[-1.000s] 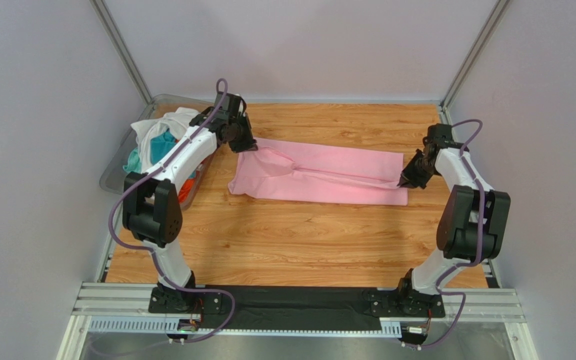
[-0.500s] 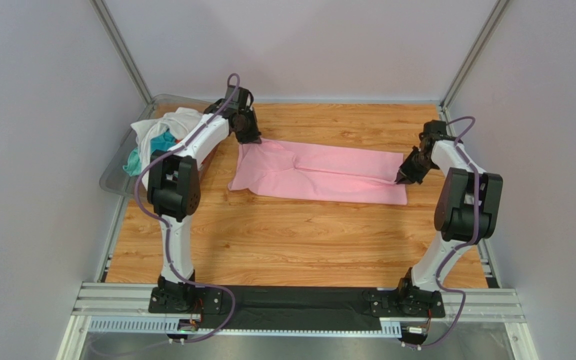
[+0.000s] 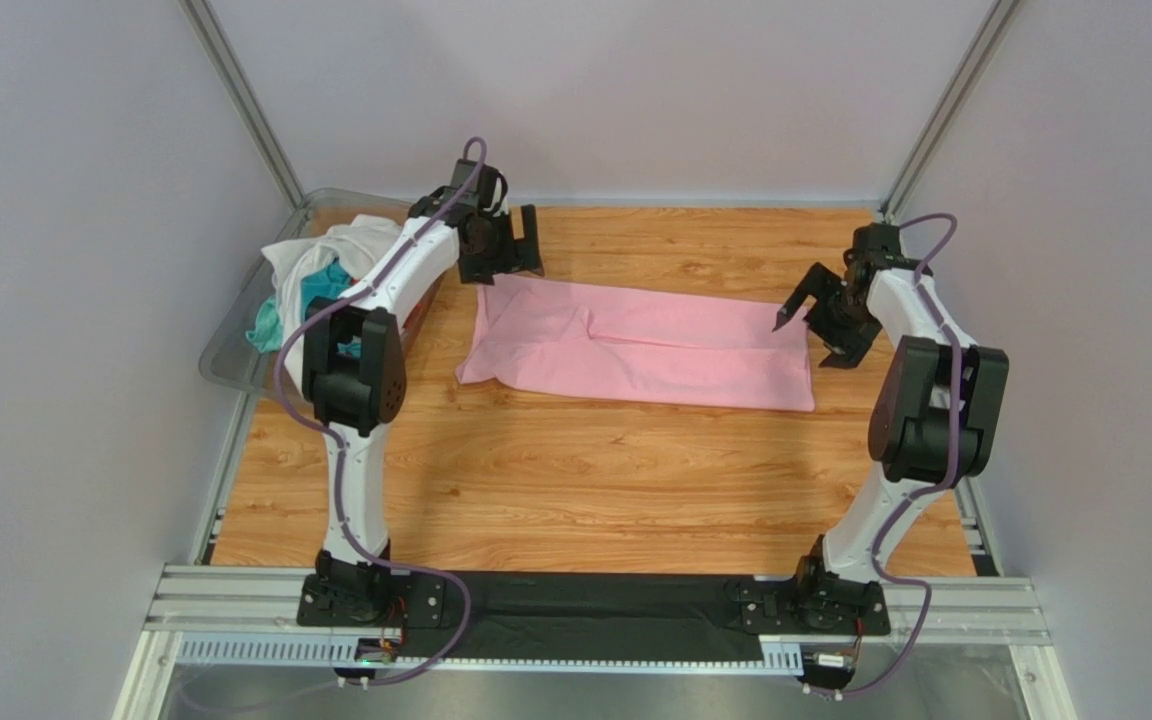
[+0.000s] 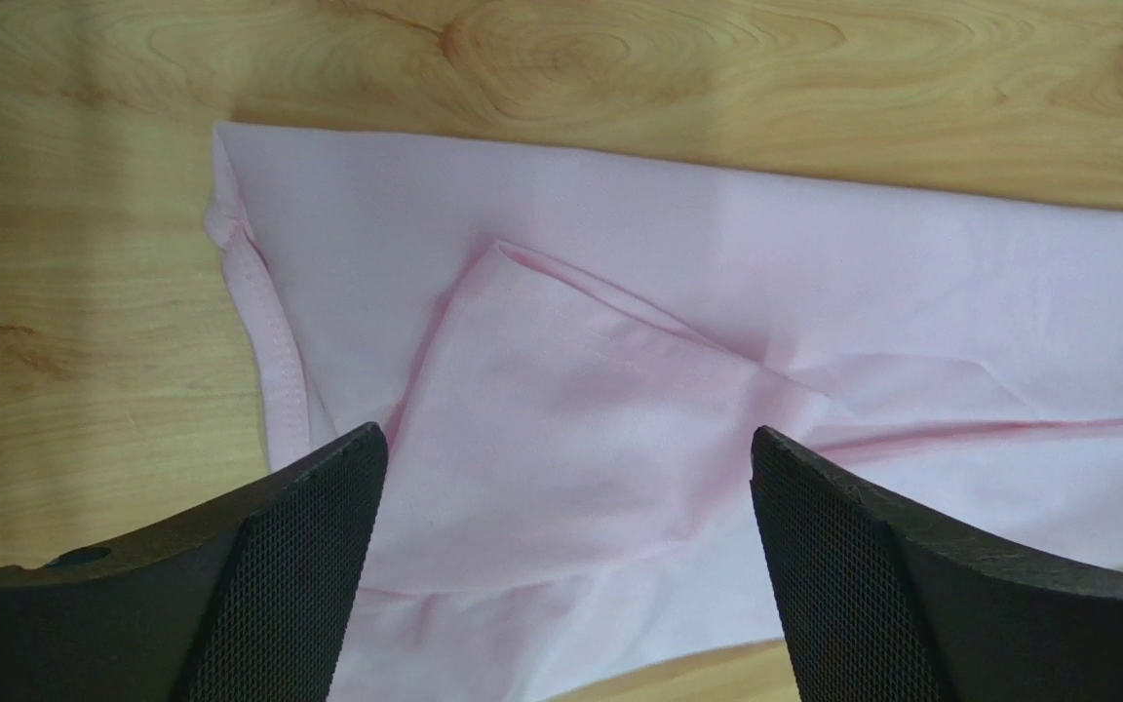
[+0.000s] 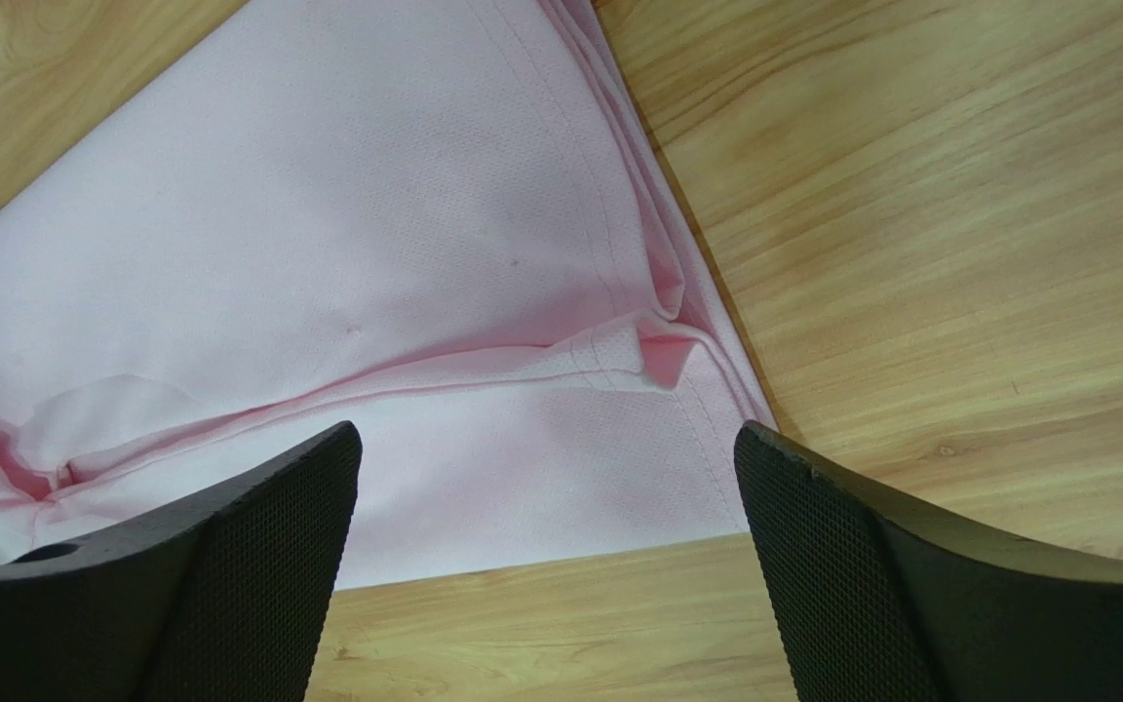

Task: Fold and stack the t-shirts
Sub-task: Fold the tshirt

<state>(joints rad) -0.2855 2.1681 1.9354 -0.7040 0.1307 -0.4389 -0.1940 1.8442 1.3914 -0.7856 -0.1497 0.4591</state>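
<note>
The light pink t-shirt (image 3: 635, 345) lies flat on the wooden table, folded into a long band running left to right. My left gripper (image 3: 515, 251) hovers open just above its far left end; the left wrist view shows the cloth (image 4: 641, 380) with a folded flap and hem between my wide-apart fingers (image 4: 289, 571). My right gripper (image 3: 817, 327) stands open over the shirt's right end, where the right wrist view shows the hemmed edge (image 5: 377, 220) and a small bunched corner. Neither gripper holds anything. White (image 3: 315, 258) and teal (image 3: 327, 290) t-shirts are heaped at the left.
A clear plastic bin (image 3: 232, 357) at the table's left edge holds the heap of other shirts; my left arm reaches past it. Grey walls and metal posts close in the back and sides. Bare wood lies between the pink shirt and the arm bases.
Both grippers were shut on the ends of the pink shirt and have opened wide, letting it go. The shirt now rests flat; the right gripper has shifted slightly sideways.
</note>
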